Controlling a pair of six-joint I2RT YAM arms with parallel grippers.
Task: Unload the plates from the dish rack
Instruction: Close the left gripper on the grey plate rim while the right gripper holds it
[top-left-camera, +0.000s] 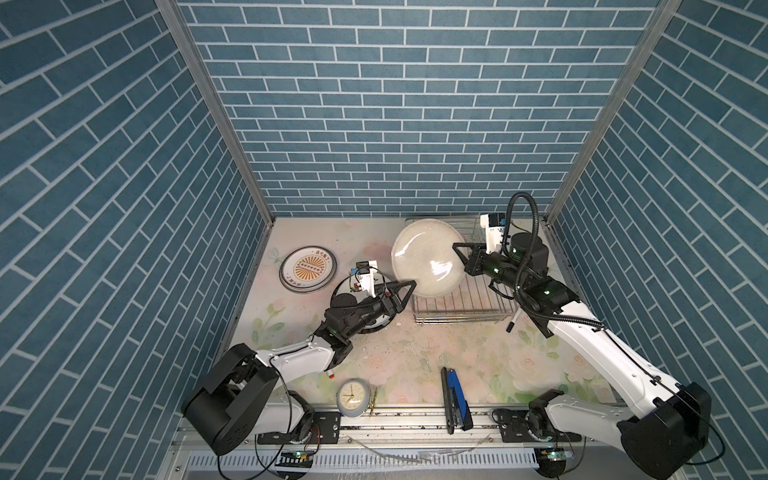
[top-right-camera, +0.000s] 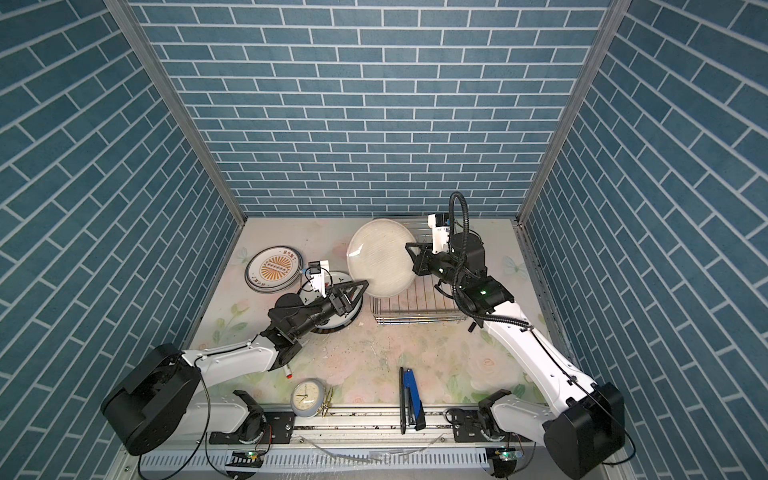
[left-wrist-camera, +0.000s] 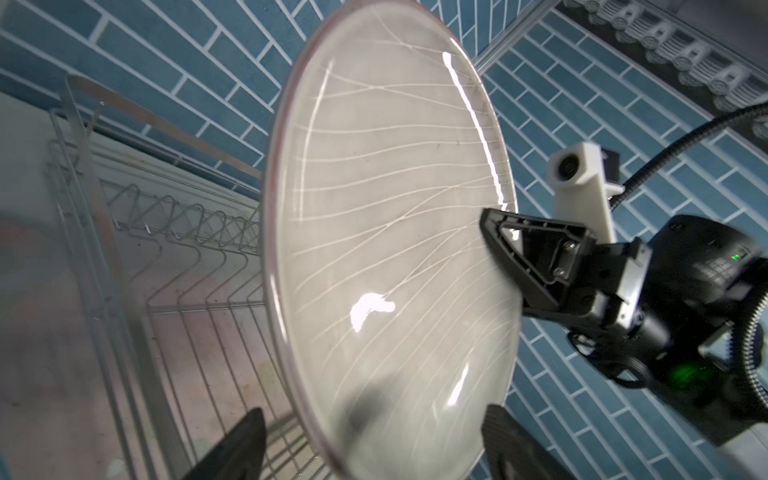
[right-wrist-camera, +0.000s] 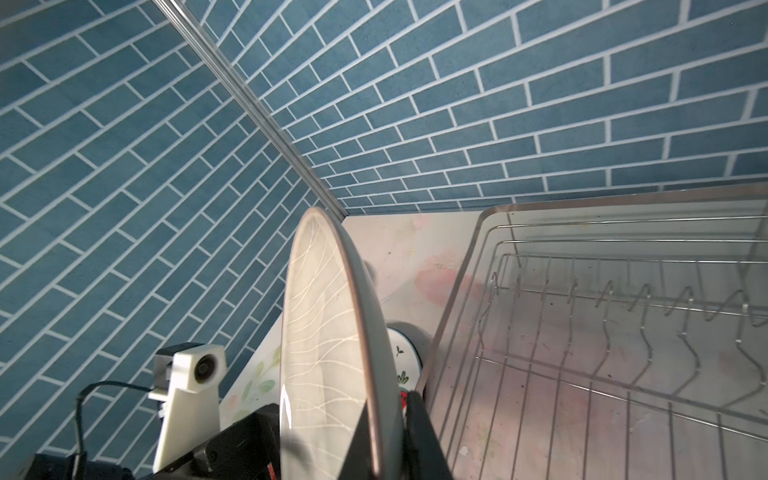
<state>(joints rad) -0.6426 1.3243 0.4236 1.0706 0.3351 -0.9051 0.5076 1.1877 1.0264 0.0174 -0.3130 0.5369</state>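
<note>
Hanging on edge over the 9 o'clock end of the dish rack (top-left-camera: 465, 307), the greyish plate (top-left-camera: 428, 257) is pinched at its 3 o'clock rim by the right gripper (top-left-camera: 458, 249). The left gripper (top-left-camera: 409, 286) straddles the 7 o'clock rim, jaws apart and not yet gripping. If the right lets go before the left bites firmly, the glossy plate could slip and strike the rack or the stacked plates (top-left-camera: 307, 270) at 9 o'clock.
</note>
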